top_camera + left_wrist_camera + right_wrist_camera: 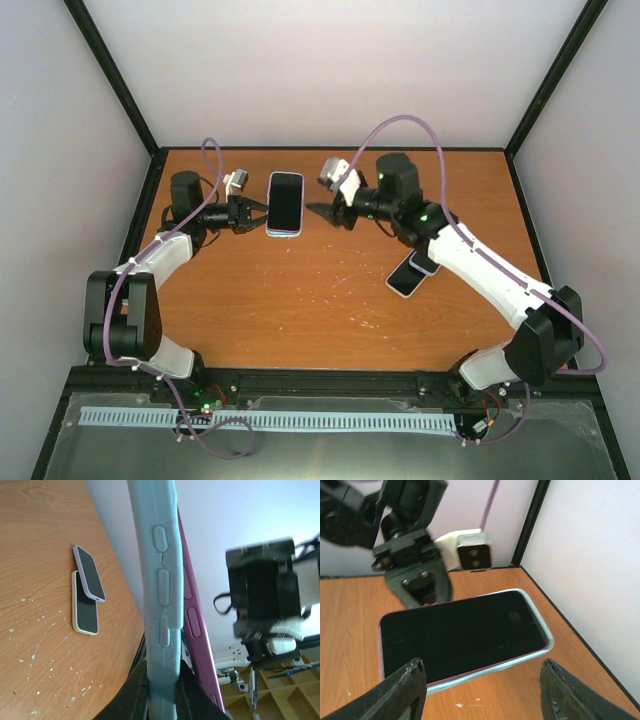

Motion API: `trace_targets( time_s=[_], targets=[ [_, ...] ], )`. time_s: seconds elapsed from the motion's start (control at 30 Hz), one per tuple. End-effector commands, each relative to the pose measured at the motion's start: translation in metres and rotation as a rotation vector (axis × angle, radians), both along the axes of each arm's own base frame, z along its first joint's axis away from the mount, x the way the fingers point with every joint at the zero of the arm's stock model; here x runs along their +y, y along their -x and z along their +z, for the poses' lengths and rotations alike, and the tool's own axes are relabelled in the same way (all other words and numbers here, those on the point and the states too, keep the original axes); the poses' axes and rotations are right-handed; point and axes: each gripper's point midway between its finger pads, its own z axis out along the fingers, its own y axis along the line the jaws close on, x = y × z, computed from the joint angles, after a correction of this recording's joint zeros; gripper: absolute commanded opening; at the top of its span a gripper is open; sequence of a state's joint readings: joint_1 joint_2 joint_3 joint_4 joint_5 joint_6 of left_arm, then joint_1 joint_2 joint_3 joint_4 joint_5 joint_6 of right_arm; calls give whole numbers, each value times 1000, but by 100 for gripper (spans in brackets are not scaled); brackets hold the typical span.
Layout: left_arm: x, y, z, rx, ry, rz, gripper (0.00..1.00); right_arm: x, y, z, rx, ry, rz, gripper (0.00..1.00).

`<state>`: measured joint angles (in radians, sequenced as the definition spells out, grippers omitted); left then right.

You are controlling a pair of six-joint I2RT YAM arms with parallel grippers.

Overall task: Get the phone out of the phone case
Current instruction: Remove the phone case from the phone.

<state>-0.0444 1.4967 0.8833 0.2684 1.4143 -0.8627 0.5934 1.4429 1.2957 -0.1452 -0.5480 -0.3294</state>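
Left arm reaches in from the near-left corner over the wooden table (300, 310); left gripper (258, 213) is pressed together, pinching the left long edge of the phone case (284, 233), which is held lifted above the table left of centre toward the back, screen facing up to the top camera; left wrist view shows the case (160, 605) edge-on, light blue, with raised button shapes down its side, its lower end clamped between the dark fingers (187, 692); the phone (192, 625) shows as a magenta edge along the right side of the case, and the two edges appear to part slightly toward the bottom, though I cannot tell how far the phone is seated; from above the phone (285, 203) is a dark screen framed by the pale rim; right wrist view shows the screen (460, 640) black, with a thin magenta line between the glass and the blue rim on the near edge; right gripper (312, 212) sits just beside the right long edge of the case, spread, touching nothing visible; its fingers (405, 690) straddle the near side of the phone in its own view, apart from it; further right, under the right forearm, two other phones (412, 272) lie on the table, a lavender one overlapping a cream one.
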Motion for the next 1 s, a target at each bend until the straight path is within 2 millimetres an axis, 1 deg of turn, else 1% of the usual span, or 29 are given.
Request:
trace_targets(
  time_s=[0.0, 0.13, 0.23, 0.3, 0.43, 0.57, 0.7, 0.8, 0.97],
  targets=[
    [7, -5, 6, 60, 3, 40, 1, 8, 10, -13, -267, 174, -68, 60],
    [8, -5, 6, 79, 3, 55, 1, 26, 30, -15, -400, 221, -54, 57],
    [9, -5, 5, 93, 4, 61, 1, 41, 44, -20, -455, 246, -31, 56],
    [9, -4, 4, 100, 4, 61, 1, 49, 51, -22, -482, 255, -14, 53],
    [9, -4, 4, 102, 4, 64, 1, 60, 60, -32, -523, 285, 9, 52],
    [9, -1, 2, 111, 5, 59, 1, 68, 61, -36, -575, 316, -13, 50],
    [9, 1, 2, 113, 5, 55, 1, 71, 56, -42, -607, 349, -36, 48],
    [9, 1, 2, 114, 5, 50, 1, 74, 52, -51, -617, 385, -40, 46],
    [8, 0, 0, 123, 7, 41, 1, 76, 56, -59, -624, 405, -16, 46]
  ],
)
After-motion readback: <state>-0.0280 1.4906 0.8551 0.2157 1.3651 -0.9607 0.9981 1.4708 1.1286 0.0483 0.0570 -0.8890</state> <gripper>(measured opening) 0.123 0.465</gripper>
